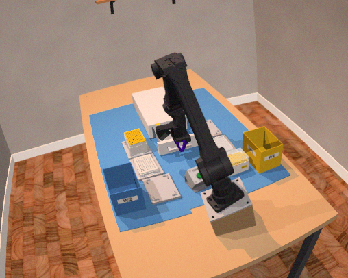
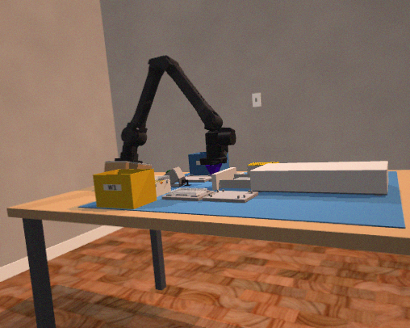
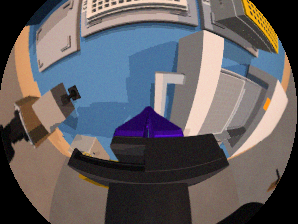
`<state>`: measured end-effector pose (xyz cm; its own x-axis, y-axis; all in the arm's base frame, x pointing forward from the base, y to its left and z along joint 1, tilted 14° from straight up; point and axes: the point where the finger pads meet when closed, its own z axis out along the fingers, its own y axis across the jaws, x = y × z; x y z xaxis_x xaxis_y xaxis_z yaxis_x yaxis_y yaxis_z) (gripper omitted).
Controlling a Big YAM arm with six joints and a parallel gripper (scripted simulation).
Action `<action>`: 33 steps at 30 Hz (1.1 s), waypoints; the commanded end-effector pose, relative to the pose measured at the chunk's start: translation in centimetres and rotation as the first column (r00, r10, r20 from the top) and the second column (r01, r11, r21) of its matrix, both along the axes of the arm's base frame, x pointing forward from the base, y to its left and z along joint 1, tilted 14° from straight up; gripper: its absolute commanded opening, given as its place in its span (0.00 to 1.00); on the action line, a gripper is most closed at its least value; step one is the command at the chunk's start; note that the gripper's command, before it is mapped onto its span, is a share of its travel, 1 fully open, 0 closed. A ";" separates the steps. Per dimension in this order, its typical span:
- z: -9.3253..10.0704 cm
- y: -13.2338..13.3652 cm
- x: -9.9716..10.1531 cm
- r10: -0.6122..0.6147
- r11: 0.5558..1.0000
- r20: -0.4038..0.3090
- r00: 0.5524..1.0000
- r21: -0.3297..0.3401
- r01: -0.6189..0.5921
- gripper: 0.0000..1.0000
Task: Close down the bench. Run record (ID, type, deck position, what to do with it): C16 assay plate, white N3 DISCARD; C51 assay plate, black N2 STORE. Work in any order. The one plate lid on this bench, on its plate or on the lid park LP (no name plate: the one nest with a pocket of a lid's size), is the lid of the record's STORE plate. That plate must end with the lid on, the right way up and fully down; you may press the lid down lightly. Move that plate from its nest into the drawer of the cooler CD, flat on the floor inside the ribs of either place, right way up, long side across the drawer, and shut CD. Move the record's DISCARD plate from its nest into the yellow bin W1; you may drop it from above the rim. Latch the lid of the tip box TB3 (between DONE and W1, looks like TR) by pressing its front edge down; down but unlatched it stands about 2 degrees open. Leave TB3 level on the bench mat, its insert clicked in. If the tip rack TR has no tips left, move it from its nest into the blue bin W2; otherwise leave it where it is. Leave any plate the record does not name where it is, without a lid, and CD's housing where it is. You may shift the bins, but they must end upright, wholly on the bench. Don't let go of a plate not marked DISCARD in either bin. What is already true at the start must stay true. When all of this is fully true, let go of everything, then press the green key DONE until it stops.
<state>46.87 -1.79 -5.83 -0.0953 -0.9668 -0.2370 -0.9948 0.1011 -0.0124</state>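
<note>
My gripper [image 1: 181,147] [image 2: 214,167] [image 3: 148,110] is shut with nothing between its purple fingers. It hangs just in front of the white drawer front [image 1: 170,148] [image 2: 223,177] [image 3: 200,76] of the cooler CD [image 1: 148,103] [image 2: 322,178], by the handle. The drawer stands pulled out a little; the arm hides most of its inside. A white plate with wells [image 1: 145,164] lies in a nest on the left. No black plate shows. The yellow bin W1 [image 1: 268,159] [image 2: 124,190] stands at the right, with tip box TB3 [image 1: 238,160] beside it.
The tip rack TR [image 1: 134,137] [image 3: 256,19] shows yellow tips and stands behind the white plate. The blue bin W2 [image 1: 126,198] and an empty nest [image 1: 161,187] are front left. The green key DONE [image 1: 199,175] sits by the arm's base. Two more nests [image 1: 213,128] lie right of the drawer.
</note>
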 end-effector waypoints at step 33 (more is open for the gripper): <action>2.4 -0.2 4.2 0.000 1.000 0.089 0.996 -0.010 0.001 0.00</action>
<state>47.31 -1.84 -5.71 -0.0948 -0.9669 -0.2369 -0.9948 0.1011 -0.0147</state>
